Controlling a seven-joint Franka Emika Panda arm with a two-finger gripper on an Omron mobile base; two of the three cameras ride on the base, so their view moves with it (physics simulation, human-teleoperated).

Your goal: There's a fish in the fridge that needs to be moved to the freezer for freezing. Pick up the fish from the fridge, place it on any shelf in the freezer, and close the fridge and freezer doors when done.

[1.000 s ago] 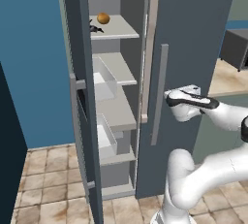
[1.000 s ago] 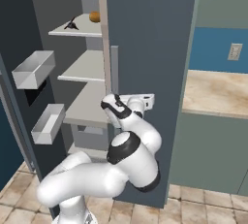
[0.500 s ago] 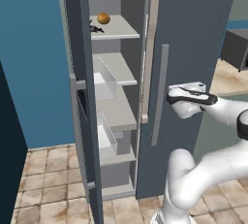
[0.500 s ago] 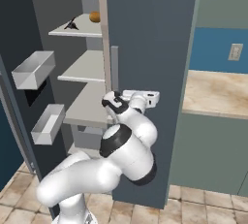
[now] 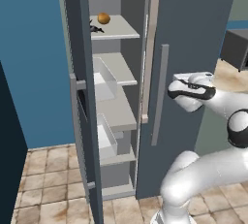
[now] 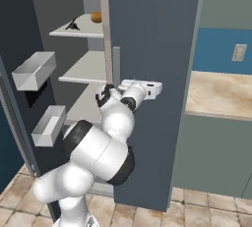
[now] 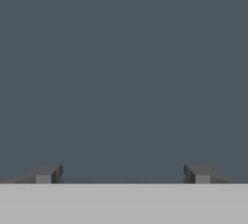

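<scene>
Tiled floor runs up to the tall dark unit; nearest, the gripper faces its closed door, fingers spread wide and empty. Beyond the open door, the fish lies on the top shelf beside an orange ball.

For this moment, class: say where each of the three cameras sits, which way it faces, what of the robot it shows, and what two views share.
Left base view: behind the arm's left, facing the open fridge; arm at lower right.
Right base view: behind its right, facing the same unit; arm at lower left.
Hand view: on the hand, facing a plain dark grey surface; spread fingertips of the gripper.
Both base views share the fish and the closed door's handle.
</scene>
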